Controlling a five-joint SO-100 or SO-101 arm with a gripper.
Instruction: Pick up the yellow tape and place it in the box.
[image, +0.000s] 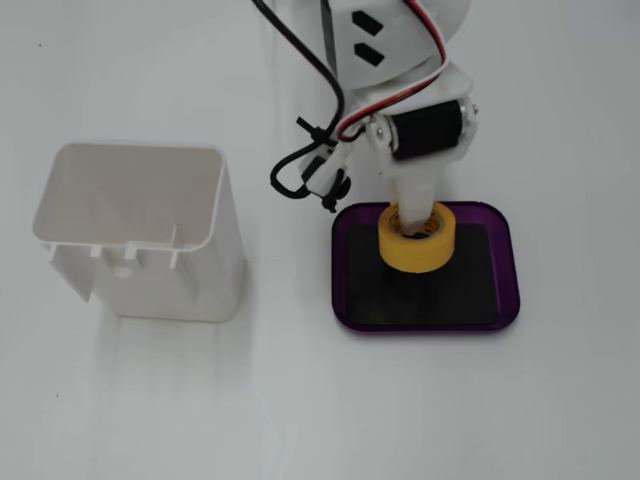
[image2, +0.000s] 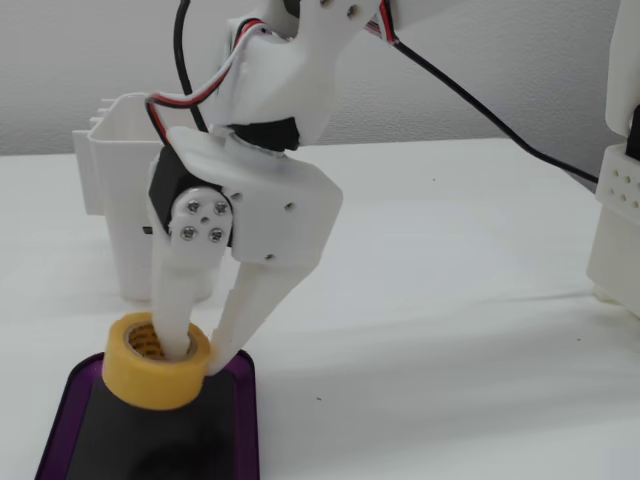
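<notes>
Yellow tape (image2: 155, 362) sits at the back end of the purple box (image2: 245, 420), over its black bottom. The white gripper (image2: 200, 355) pinches the roll's wall: one finger is down in the hole, the other presses the outside. In a fixed view, a tall white container (image: 140, 235) stands well apart, left of the box (image: 505, 275).

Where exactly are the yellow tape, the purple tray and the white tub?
yellow tape (image: 418, 252), fixed view from above, on its outer side wall.
purple tray (image: 505, 270), same view, on its right rim.
white tub (image2: 128, 255), fixed side view, on its front wall.
</notes>
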